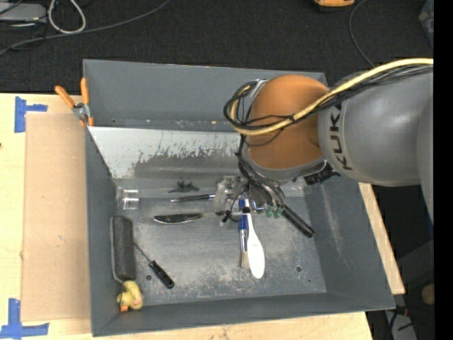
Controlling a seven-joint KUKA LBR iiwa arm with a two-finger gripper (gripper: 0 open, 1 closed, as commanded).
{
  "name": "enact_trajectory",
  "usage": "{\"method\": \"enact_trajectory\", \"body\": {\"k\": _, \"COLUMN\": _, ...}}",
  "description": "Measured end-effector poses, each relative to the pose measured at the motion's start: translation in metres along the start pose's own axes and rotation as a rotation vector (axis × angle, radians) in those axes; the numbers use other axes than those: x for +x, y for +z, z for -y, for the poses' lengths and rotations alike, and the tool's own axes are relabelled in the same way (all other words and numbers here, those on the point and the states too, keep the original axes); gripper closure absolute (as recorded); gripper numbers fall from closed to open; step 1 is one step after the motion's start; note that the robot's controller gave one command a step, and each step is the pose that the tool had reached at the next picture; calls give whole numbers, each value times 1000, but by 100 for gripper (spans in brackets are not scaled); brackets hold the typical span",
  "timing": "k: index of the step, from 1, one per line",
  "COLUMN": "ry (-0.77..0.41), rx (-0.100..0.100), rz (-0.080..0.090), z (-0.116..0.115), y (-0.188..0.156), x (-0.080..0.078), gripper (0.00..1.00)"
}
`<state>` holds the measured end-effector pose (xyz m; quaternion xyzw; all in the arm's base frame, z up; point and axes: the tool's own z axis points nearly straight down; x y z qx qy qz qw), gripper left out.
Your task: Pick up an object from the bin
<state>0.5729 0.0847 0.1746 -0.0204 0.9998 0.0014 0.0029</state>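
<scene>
Hanging low over the middle of the grey bin, the hand is mostly hidden beneath the arm's orange cover, so whether it is apart or together I cannot tell. A white-and-blue utensil lies on the bin floor with its blue upper end running in under the hand, where any contact is hard to make out. A dark knife lies near toward the view's left, a thin black stick toward its right.
</scene>
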Motion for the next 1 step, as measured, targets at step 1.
{"method": "enact_trajectory", "body": {"k": 1, "ry": 2, "rx": -1, "rz": 1, "z": 0, "y": -6, "x": 0, "gripper": 100}}
